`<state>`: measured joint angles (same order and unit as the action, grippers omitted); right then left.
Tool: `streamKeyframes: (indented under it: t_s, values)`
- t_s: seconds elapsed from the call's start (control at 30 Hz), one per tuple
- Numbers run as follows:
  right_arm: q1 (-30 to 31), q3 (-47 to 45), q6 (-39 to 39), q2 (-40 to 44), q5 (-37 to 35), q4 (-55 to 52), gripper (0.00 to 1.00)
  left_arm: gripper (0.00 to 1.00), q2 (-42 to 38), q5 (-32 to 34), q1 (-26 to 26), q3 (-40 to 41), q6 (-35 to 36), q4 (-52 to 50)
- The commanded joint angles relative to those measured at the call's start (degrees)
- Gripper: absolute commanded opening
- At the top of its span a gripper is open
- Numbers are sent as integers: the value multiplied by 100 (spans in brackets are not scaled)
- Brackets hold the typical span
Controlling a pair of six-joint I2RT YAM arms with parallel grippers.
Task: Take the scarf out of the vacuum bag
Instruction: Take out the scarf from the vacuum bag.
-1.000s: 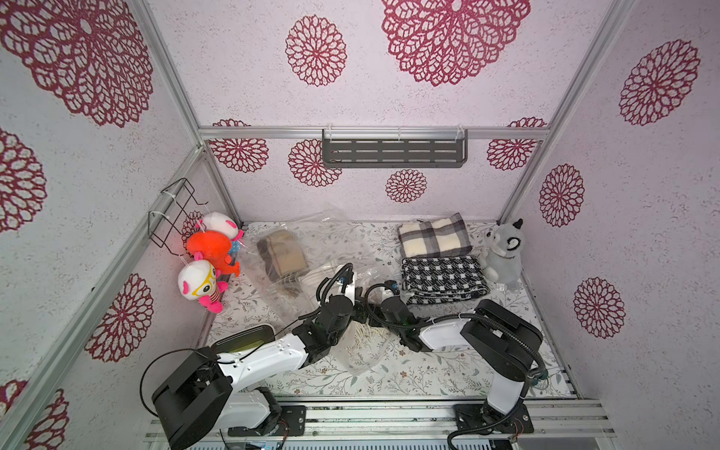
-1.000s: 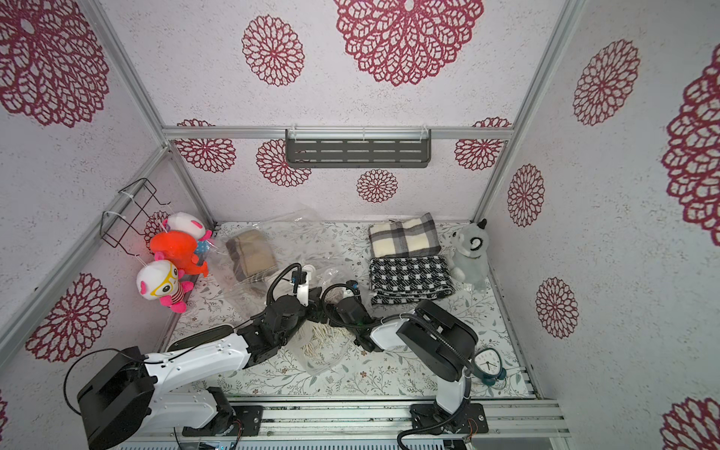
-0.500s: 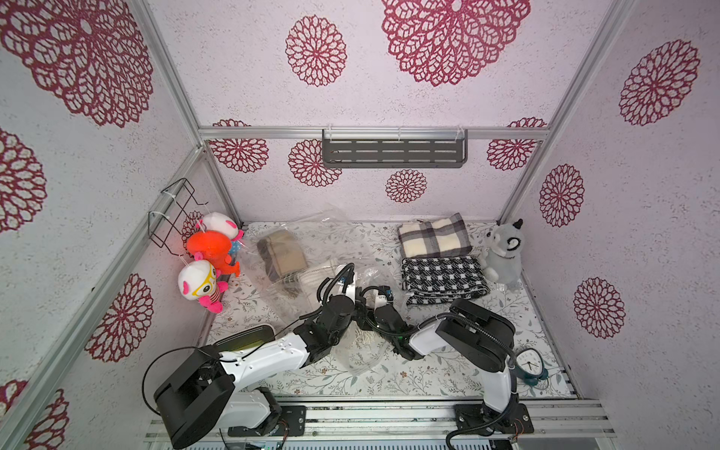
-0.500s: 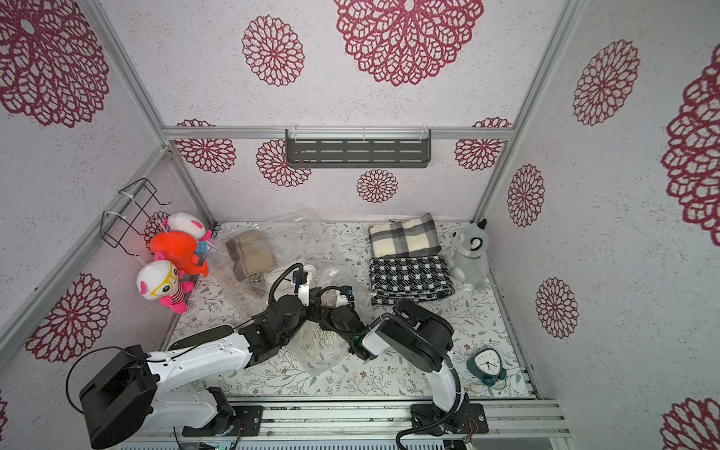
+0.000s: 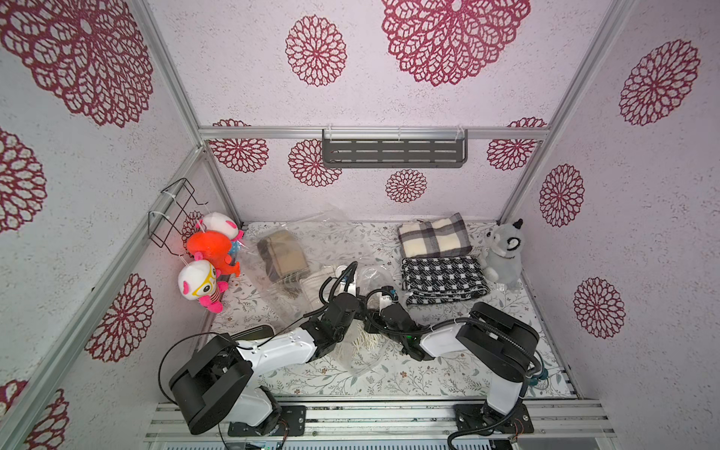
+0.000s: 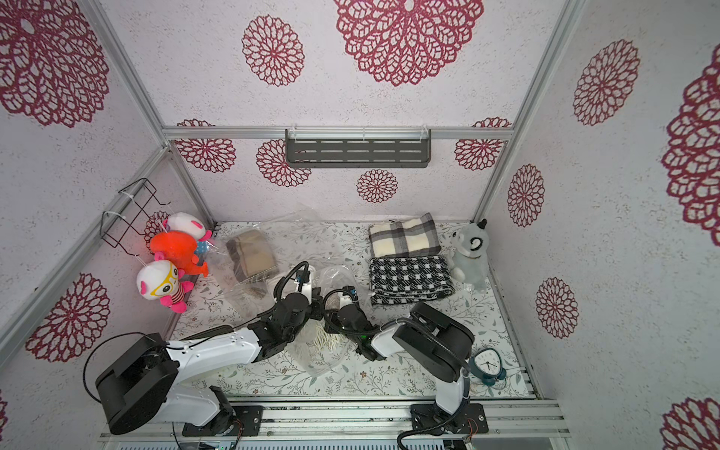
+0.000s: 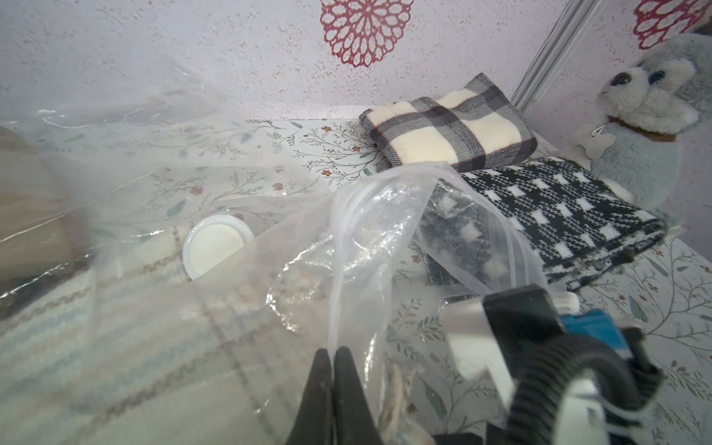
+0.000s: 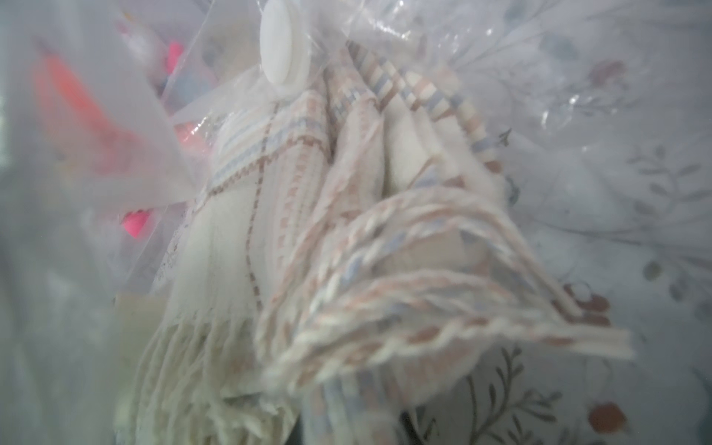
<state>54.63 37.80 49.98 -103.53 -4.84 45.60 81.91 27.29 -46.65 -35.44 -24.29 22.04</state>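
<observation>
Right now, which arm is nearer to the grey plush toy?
Right. The right arm bends in front of the grey plush toy; the left arm lies on the near side of the vacuum bag.

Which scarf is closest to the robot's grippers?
The pale cream fringed scarf inside the clear bag. The brown scarf, plaid scarf and black-and-white scarf lie farther back.

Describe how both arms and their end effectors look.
The left arm and right arm both have white link shells with bulky black joint housings and looping black cables. The left end effector is slim, black and tapered; the right wrist carries a blue part and a ribbed black hose.
</observation>
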Motion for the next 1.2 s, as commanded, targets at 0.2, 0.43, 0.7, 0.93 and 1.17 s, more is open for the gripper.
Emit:
streamKeyframes:
  t_s: [0.2,0.43,0.7,0.93,1.17]
  values:
    - [-16,-271,-496,1272,520,-1163,0,0,709,36,256,-306,-130,82]
    - [-289,139,-883,1808,1153,-2673,0,0,862,-21,361,-311,-149,186]
    - [-713,596,-1482,2486,1525,-4334,0,0,906,-423,552,-305,-241,336]
    - [-1341,1061,-2055,2410,2172,-5397,0,0,924,-294,624,-284,-156,243]
    - [-2088,890,-2410,2881,2280,-6109,0,0,701,-115,747,-123,-6,283]
